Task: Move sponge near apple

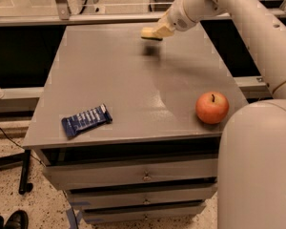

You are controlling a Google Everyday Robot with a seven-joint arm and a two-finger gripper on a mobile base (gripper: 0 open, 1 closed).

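Pale-yellow sponge (148, 33) sits clenched in my pincer (158, 30), clear of the counter (109, 75), well beyond the apple (212, 107) and to its left. From the pincer, I judge the apple lies nearer me and rightward, so the carry runs along that diagonal.

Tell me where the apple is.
Camera view: the apple sits near the front right corner of the table, far from the gripper hovering above the back edge.
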